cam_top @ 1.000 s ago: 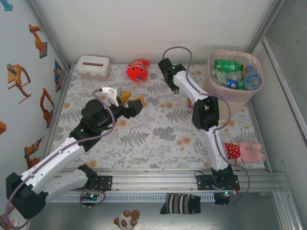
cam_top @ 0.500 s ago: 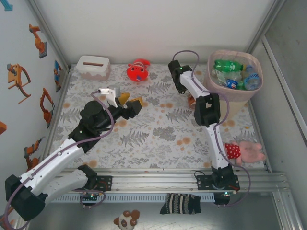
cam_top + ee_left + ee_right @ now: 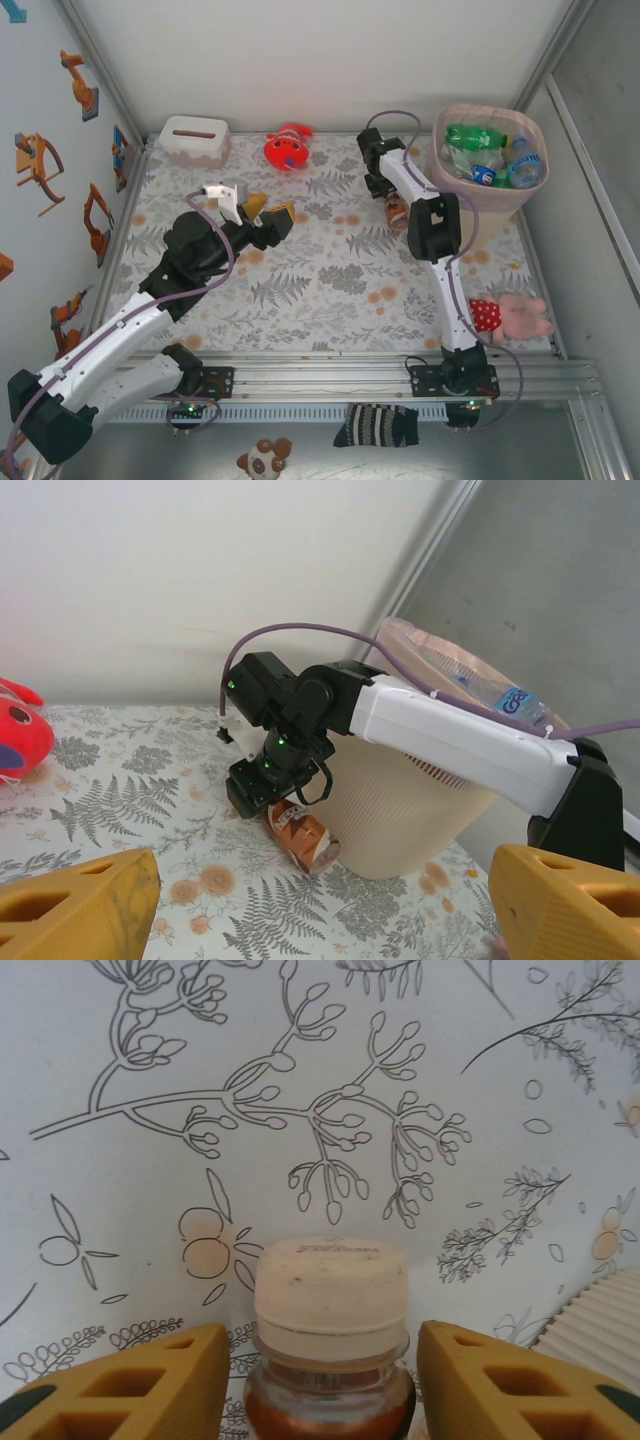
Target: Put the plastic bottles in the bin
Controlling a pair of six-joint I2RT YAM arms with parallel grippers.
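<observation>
A brown plastic bottle (image 3: 397, 209) with a cream cap lies on the floral table right against the foot of the bin (image 3: 486, 196). My right gripper (image 3: 391, 199) is lowered over it. In the right wrist view its yellow fingers (image 3: 130, 1385) stand on either side of the bottle (image 3: 330, 1305), a narrow gap showing on each side. The pale pink bin (image 3: 405, 810) holds a green bottle (image 3: 474, 135) and clear blue-labelled ones (image 3: 521, 166). My left gripper (image 3: 271, 210) hovers open over the table's left middle, nothing between its fingers (image 3: 75, 900); the brown bottle (image 3: 300, 835) is ahead of it.
A white tissue box (image 3: 194, 139) and a red plush toy (image 3: 288, 148) sit along the back wall. A pink plush (image 3: 512, 318) lies at the right front beside my right arm's lower link. A striped sock (image 3: 375, 425) lies below the rail.
My right arm has swung right toward the bin and come down over the brown bottle, its jaws narrowing around it. The left arm has hardly moved.
</observation>
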